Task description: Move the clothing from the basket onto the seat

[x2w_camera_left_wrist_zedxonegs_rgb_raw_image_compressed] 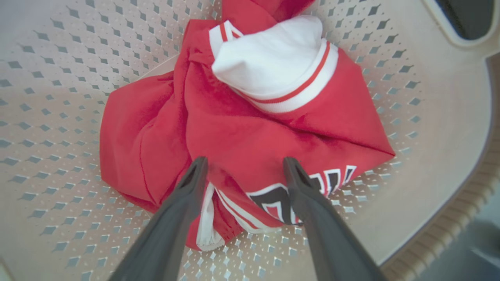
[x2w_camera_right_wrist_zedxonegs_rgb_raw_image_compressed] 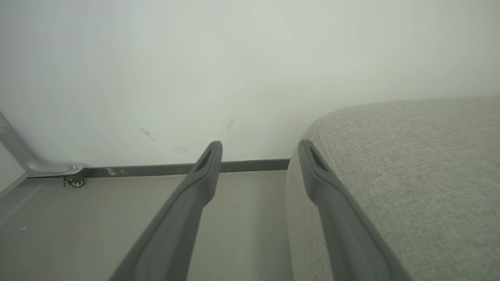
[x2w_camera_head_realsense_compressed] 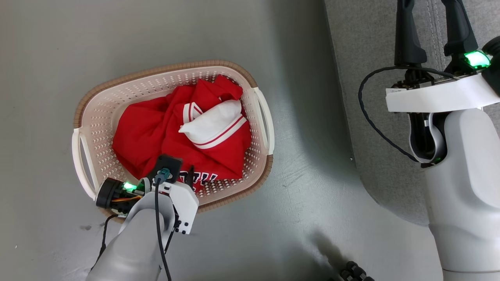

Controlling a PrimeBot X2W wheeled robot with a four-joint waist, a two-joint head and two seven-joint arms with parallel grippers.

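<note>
The clothing is a crumpled red heap with a white, red-striped panel on top, lying in the cream basket on the floor. In the left wrist view the clothing has black-and-white lettering at its near edge, inside the perforated basket. My left gripper is open, its two dark fingers straddling the near edge of the red fabric without pinching it. The grey seat lies at the right. My right gripper is open above the seat's edge, holding nothing.
Grey floor runs between the basket and the seat. In the right wrist view a pale wall with a grey baseboard rises ahead, and a metal frame foot with a caster stands at the far left.
</note>
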